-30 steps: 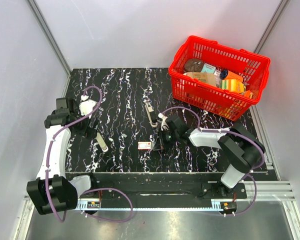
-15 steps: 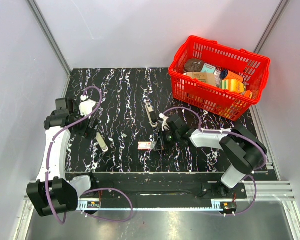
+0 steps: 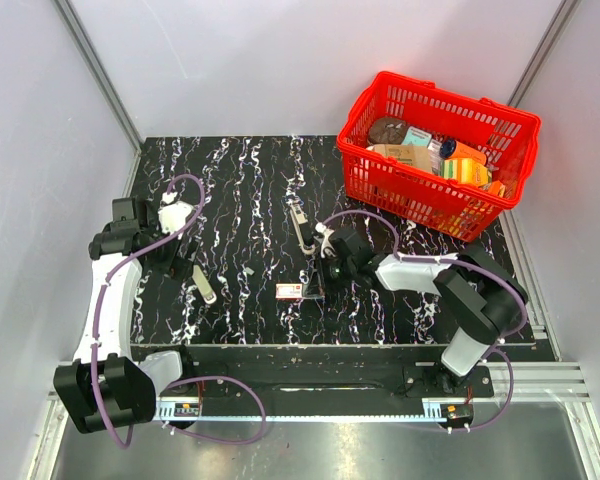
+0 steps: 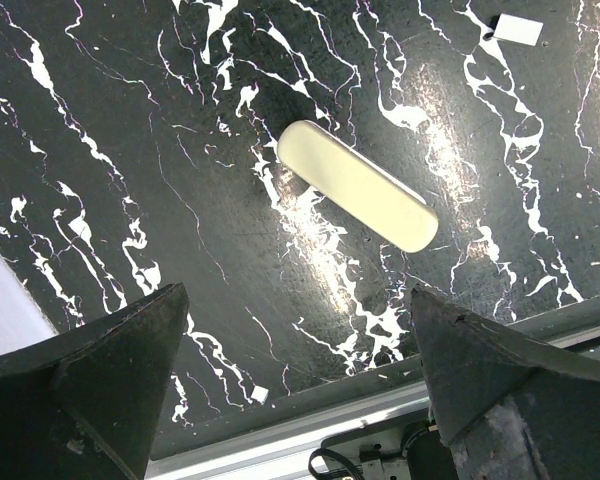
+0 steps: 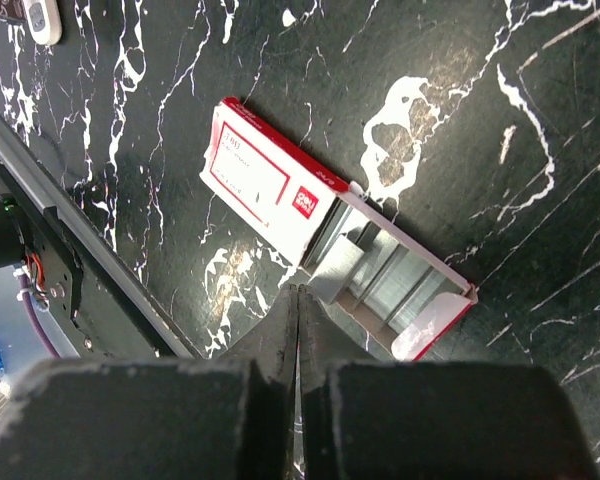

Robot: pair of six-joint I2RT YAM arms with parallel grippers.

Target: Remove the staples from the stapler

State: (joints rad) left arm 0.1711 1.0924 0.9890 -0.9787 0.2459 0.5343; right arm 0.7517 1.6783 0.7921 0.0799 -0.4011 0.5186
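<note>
The stapler [image 3: 300, 228], slim, black and silver, lies on the black marbled table behind my right gripper [image 3: 316, 285]. In the right wrist view my right gripper [image 5: 298, 290] is shut, its tips at the near edge of the red-and-white box's open tray [image 5: 450, 310]. A silver-grey strip of staples [image 5: 332, 272] lies tilted in the tray right at the tips; I see nothing between the fingers. More strips [image 5: 405, 285] lie in the tray. My left gripper [image 3: 185, 263] is open and empty at the left, and its fingers [image 4: 80, 390] stand wide apart.
The red-and-white box [image 3: 289, 291] lies near the table's front edge. A pale cream oblong piece [image 4: 358, 200] lies on the table under my left gripper [image 4: 300, 400]. A red basket [image 3: 438, 205] with several packets stands at the back right.
My right gripper has shifted slightly left and back toward the box. The left arm has barely moved.
</note>
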